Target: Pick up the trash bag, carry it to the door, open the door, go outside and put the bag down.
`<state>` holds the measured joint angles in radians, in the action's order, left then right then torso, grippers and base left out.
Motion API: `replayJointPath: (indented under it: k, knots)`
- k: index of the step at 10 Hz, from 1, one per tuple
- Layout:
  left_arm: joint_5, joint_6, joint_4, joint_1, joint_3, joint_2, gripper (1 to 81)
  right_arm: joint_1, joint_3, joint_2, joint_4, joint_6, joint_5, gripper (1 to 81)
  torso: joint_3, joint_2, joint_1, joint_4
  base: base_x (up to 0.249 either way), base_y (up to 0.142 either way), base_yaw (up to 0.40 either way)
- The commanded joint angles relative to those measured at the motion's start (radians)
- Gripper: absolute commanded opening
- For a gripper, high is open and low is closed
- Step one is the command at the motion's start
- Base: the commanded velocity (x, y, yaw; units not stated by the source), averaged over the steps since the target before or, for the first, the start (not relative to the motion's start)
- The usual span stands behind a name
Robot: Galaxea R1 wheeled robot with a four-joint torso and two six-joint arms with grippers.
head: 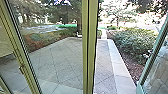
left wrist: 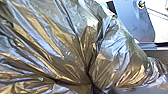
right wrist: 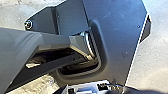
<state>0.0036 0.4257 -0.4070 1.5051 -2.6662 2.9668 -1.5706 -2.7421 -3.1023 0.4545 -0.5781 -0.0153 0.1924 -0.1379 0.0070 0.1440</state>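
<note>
"What have you got, left side first?"
"My left fingers [left wrist: 92,86] are closed on the gathered neck of the trash bag [left wrist: 57,47]."
"And your right grip?"
"I can't tell how it stands."
"Ahead of you?"
"A glass pane [head: 57,57], a post [head: 89,47], then a gap onto the paving [head: 103,67], bushes [head: 135,42] beside it, and a glass door [head: 158,72] farthest right."
</note>
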Motion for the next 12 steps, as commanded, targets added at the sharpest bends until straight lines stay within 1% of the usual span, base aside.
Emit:
replayJointPath:
  k: [1,3,12]
  knots:
    - [0.068,0.005,0.004,-0.05,0.005,-0.001,1.0,0.039,0.007,-0.014,0.021,0.006,0.052,81.1,0.0,0.0,0.0,0.0,0.0,0.0,0.0]
    - [0.07,0.005,0.004,-0.052,0.005,-0.001,1.0,0.039,0.007,-0.018,0.021,0.007,0.055,81.1,0.0,0.0,0.0,0.0,0.0,0.0,-0.066]
    - [0.07,0.005,0.004,-0.053,0.005,-0.001,1.0,0.04,0.007,-0.017,0.02,0.007,0.055,81.1,0.0,0.0,0.0,0.0,0.0,0.0,-0.176]
